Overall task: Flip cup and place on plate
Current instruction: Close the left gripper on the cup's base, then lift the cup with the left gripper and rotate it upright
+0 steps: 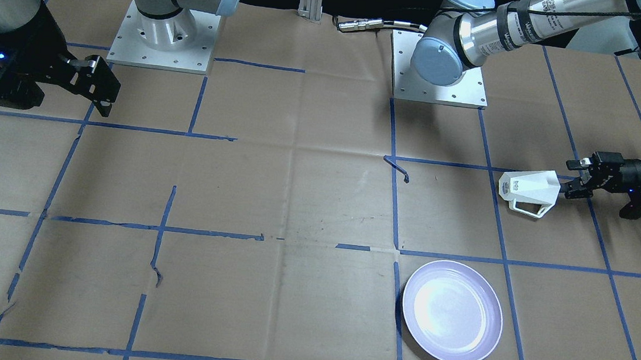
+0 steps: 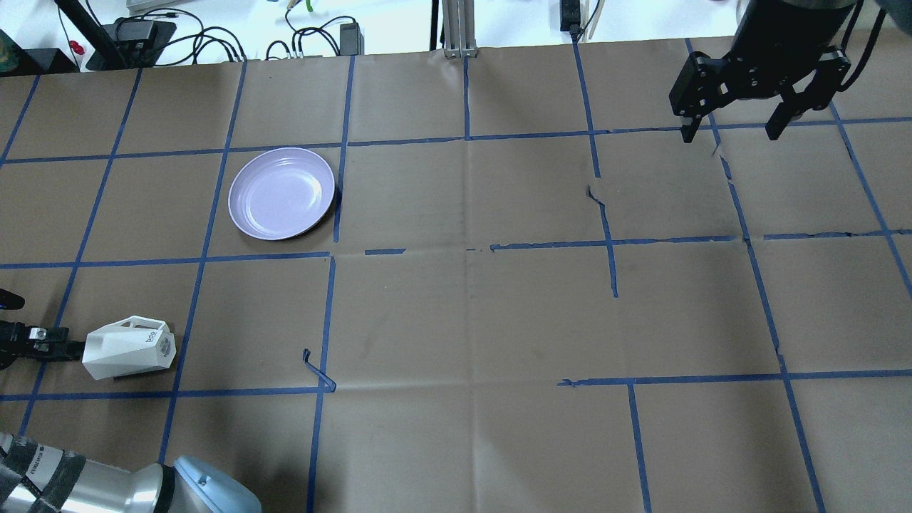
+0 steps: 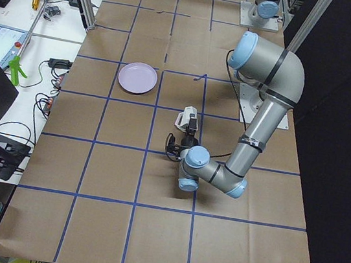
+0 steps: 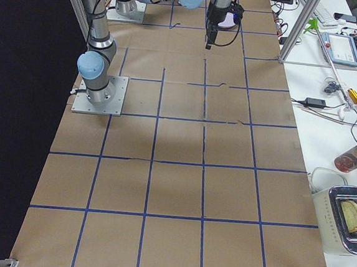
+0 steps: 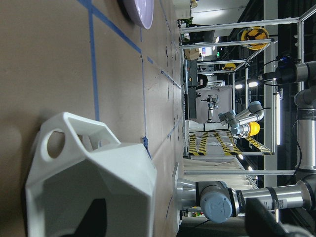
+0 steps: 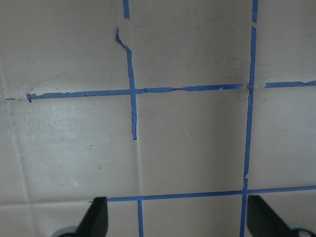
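The white faceted cup (image 1: 528, 191) lies on its side on the paper, base with dark lettering pointing away from the left gripper, handle towards the plate's side. It also shows in the overhead view (image 2: 128, 347) and the left wrist view (image 5: 94, 177). My left gripper (image 1: 569, 178) is open at the cup's mouth end; one finger (image 5: 94, 217) is at the mouth, the other (image 5: 261, 217) stands clear beside it. The lavender plate (image 1: 452, 312) (image 2: 281, 192) sits upright and empty, about one grid square from the cup. My right gripper (image 2: 730, 132) is open and empty, held high at the far side.
Brown paper with a blue tape grid covers the table (image 2: 470, 320). Loose tape ends (image 2: 317, 370) curl up near the cup and in the middle (image 2: 595, 196). The arm bases (image 1: 164, 35) (image 1: 440, 68) stand on plates at the robot's edge.
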Tool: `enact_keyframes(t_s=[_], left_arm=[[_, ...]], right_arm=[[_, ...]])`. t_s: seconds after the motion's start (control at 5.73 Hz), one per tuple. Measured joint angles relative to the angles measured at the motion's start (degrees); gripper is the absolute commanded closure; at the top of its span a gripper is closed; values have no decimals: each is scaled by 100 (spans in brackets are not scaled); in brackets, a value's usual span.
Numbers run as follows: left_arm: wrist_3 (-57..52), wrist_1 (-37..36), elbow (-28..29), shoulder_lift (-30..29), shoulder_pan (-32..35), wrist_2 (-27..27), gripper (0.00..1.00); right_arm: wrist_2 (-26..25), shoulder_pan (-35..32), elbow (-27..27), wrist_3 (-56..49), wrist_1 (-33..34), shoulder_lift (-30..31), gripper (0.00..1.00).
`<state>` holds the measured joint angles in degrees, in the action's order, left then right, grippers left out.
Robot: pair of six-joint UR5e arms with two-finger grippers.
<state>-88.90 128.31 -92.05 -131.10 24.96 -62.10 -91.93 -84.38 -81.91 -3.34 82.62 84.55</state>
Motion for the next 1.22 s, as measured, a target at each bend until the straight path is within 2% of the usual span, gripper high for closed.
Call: enact_keyframes(t_s=[0.17, 0.35, 0.87, 1.22], left_arm=[[-94, 76, -3, -61, 25, 45, 83], [-232, 120, -3, -157, 32, 85, 100], [-378, 217, 45, -250, 20, 223, 100], [-256, 959, 233, 289, 4, 483, 100]], right_arm=[[0, 0, 0, 0, 0, 0, 0], [0, 0, 0, 0, 0, 0, 0], [0, 0, 0, 0, 0, 0, 0], [0, 0, 0, 0, 0, 0, 0]])
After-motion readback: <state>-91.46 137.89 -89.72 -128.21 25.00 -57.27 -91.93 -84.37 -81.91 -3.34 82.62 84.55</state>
